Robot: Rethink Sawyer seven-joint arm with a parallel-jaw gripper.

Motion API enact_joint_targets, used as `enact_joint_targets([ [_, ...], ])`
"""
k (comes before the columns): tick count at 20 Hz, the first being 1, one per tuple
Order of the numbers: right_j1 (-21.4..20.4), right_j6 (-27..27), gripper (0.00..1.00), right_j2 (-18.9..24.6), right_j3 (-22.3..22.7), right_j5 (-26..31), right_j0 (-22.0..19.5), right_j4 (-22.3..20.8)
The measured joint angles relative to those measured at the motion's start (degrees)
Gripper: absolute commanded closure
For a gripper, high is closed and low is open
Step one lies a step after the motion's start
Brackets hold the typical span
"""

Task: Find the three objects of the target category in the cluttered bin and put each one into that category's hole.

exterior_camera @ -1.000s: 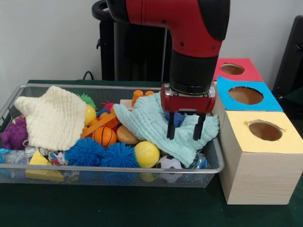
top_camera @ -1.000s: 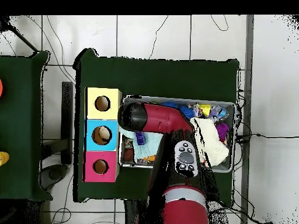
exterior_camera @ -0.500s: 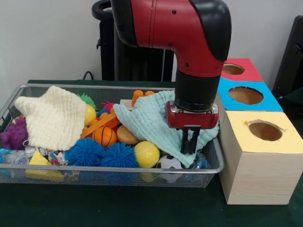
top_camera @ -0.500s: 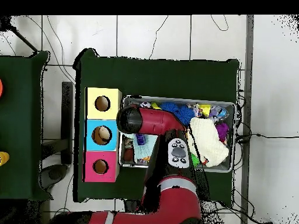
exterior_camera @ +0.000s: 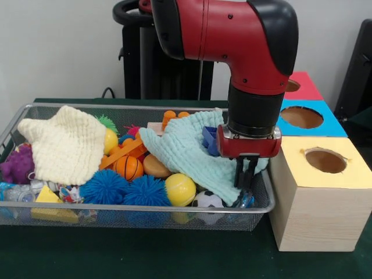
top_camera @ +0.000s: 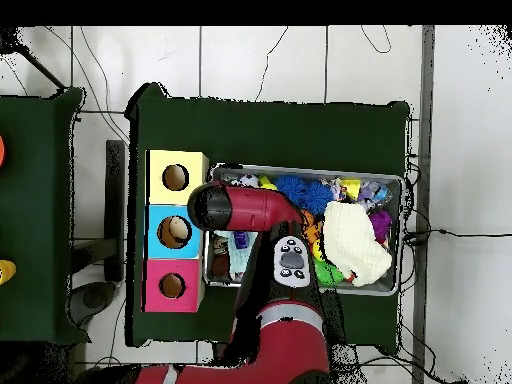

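Observation:
A wire bin [exterior_camera: 145, 207] holds a jumble of toys. A light green cloth [exterior_camera: 180, 151] lies over its right half and a cream cloth [exterior_camera: 67, 145] over the left. My gripper [exterior_camera: 245, 172] hangs at the bin's right end, its fingers shut on the clear and blue plastic toy beside the green cloth. A small blue toy [exterior_camera: 209, 139] shows on the cloth just left of the gripper. Right of the bin stand the yellow box [exterior_camera: 317, 203], blue box [exterior_camera: 328, 122] and red box [exterior_camera: 305, 87], each with a round hole on top. In the overhead view the arm [top_camera: 250, 208] hides the gripper.
Along the bin's front lie a yellow ball [exterior_camera: 180, 189], a small basketball [exterior_camera: 129, 167], two blue spiky balls [exterior_camera: 104, 186], a soccer ball [exterior_camera: 208, 199] and a purple toy [exterior_camera: 17, 164]. The yellow box stands close against the bin's right end.
The gripper went open from over the green cloth down and right toward the yellow box, then shut. The arm swung the same way.

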Motion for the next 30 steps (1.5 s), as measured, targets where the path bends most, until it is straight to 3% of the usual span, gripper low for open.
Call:
enact_joint_targets([
  [20, 0.2, 0.0, 1.00, 0.0, 0.0, -2.1, 0.1, 1.8],
  [21, 0.3, 0.0, 0.00, 0.0, 0.0, -2.2, 0.1, 1.8],
  [30, 2.1, 0.0, 0.00, -0.3, -1.5, -2.9, 0.1, 1.8],
])
